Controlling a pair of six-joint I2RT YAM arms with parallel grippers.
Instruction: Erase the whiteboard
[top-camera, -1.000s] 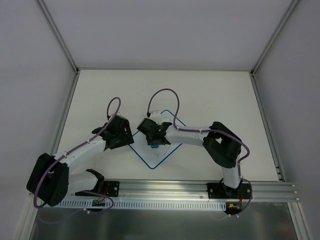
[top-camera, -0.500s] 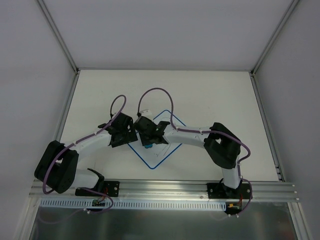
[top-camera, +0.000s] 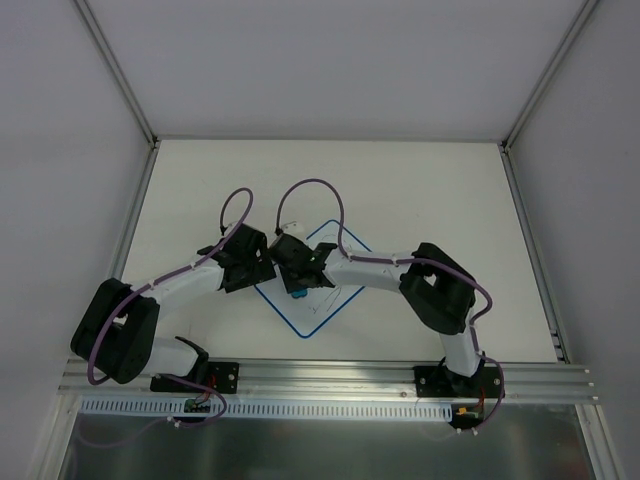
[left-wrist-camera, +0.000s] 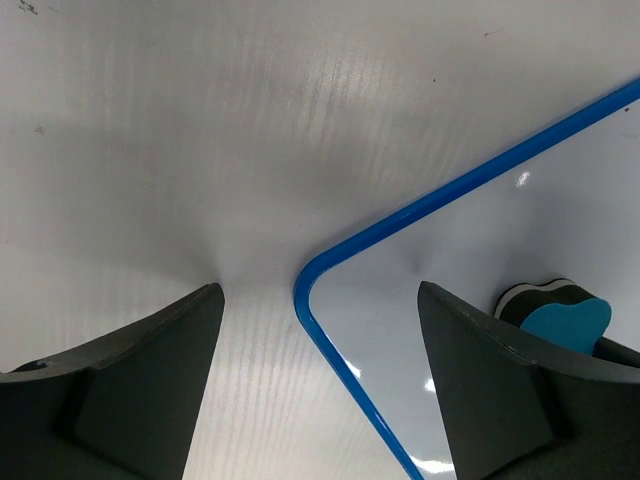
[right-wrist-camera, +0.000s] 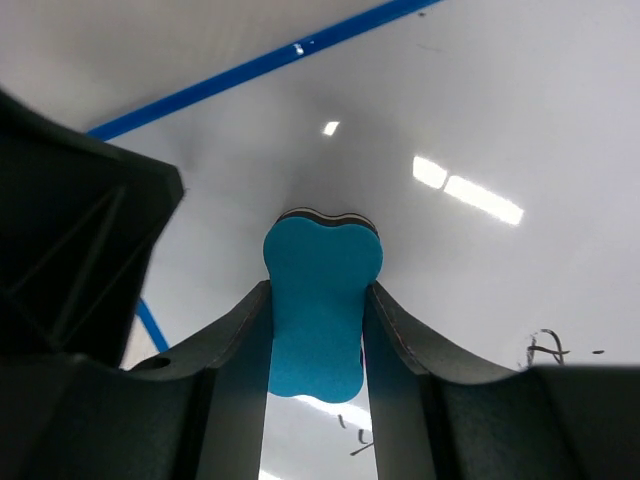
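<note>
Clearly, the right gripper (right-wrist-camera: 320, 292) clamps the blue eraser (right-wrist-camera: 322, 250) on the whiteboard (left-wrist-camera: 480, 250); the left gripper (left-wrist-camera: 320, 292) gapes astride its corner, so wiping could shove the whiteboard sideways.

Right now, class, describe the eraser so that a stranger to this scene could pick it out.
On the white table lies a flat white whiteboard with a thin blue border, turned like a diamond. Near its left corner the right claw pinches a small bone-shaped eraser block. It alone is solid teal; the board is blue only at its rim.
</note>
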